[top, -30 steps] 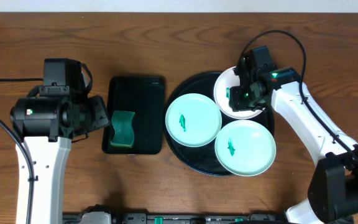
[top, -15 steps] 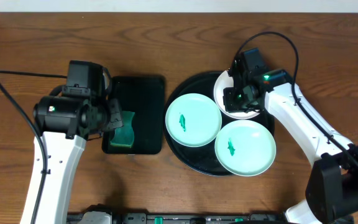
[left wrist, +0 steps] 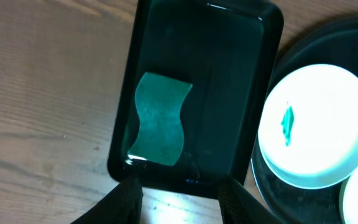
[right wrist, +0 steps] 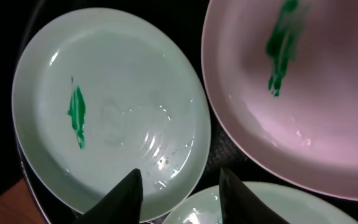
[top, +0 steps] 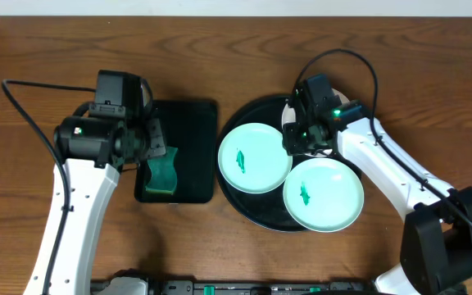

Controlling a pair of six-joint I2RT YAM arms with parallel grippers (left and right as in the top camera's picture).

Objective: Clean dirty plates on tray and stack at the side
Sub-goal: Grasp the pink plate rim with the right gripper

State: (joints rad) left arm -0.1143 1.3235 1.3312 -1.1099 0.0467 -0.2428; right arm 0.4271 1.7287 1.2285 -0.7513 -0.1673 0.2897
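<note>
My worktop [top: 195, 246] is dark brown wood, its grain running side to side. Two things lie directly on it: a rectangular black tray [top: 191, 147] on my left half, and a larger round black tray [top: 248, 205] just beside it on my right. I cannot tell whether their rims touch.

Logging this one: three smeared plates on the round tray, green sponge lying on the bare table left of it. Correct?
No: the sponge lies inside the rectangular black tray, as the left wrist view shows. The rest stands.
</note>
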